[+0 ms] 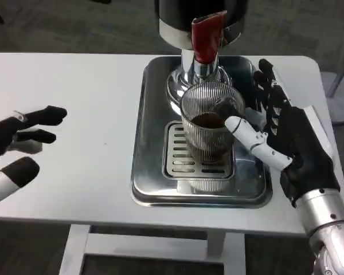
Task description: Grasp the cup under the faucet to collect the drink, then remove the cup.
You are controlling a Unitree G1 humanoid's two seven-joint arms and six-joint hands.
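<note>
A ribbed clear glass cup (pixel 209 129) holding a dark drink stands on the slotted drip grate (pixel 178 160), right below the faucet with its red lever (pixel 206 37). My right hand (pixel 292 143) is just to the cup's right. Its thumb reaches to the cup's right wall, while the other fingers stretch up and away past the cup, apart from it. My left hand (pixel 17 143) hovers over the table's left edge with its fingers spread and nothing in it.
The grate lies in a shiny steel tray (pixel 149 183) at the table's middle. The dark drink dispenser (pixel 183 17) rises at the tray's back. White table (pixel 92 103) surface stretches to the left.
</note>
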